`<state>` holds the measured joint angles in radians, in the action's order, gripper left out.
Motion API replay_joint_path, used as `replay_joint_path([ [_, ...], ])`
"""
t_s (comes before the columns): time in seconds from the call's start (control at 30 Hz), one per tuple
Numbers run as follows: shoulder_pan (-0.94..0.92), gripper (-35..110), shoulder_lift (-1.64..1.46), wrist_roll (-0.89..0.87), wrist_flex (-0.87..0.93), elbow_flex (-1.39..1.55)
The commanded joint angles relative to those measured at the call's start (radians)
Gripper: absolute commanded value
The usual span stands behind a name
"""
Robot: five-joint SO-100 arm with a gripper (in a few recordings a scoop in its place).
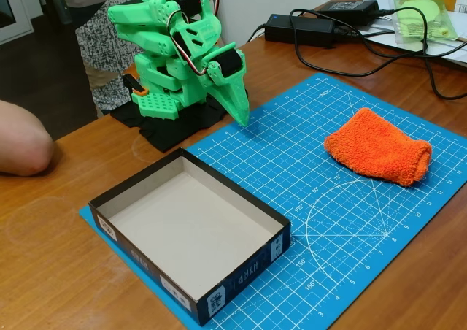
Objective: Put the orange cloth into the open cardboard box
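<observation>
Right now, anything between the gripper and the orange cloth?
No. In the fixed view, only bare blue cutting mat lies between the gripper and the orange cloth. The open cardboard box sits off that line, nearer the camera.

A hobby workbench or office desk, it seems; a wooden table (pixel 44 264) carries a blue cutting mat (pixel 350 228), black power bricks (pixel 299 29) with tangled cables (pixel 408 52); a person's arm (pixel 22 147) rests at the edge.

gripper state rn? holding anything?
Gripper: shut, holding nothing, tip above the blue cutting mat. Orange cloth lies apart on the mat; cardboard box empty.
</observation>
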<state>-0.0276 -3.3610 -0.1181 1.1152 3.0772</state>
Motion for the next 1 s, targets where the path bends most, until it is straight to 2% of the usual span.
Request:
replay_joint_path([
  [0.0,0.012,7,-0.014,0.025,0.011,-0.005],
  [0.2,0.009,12,-0.014,0.025,0.011,-0.005],
  [0.7,0.012,10,-0.014,0.026,0.011,-0.005],
  [0.8,0.018,21,-0.014,0.040,0.006,-0.005],
  [0.9,0.049,33,-0.014,0.130,-0.054,0.008],
  [0.97,-0.006,33,-0.014,0.187,-0.129,0.008],
])
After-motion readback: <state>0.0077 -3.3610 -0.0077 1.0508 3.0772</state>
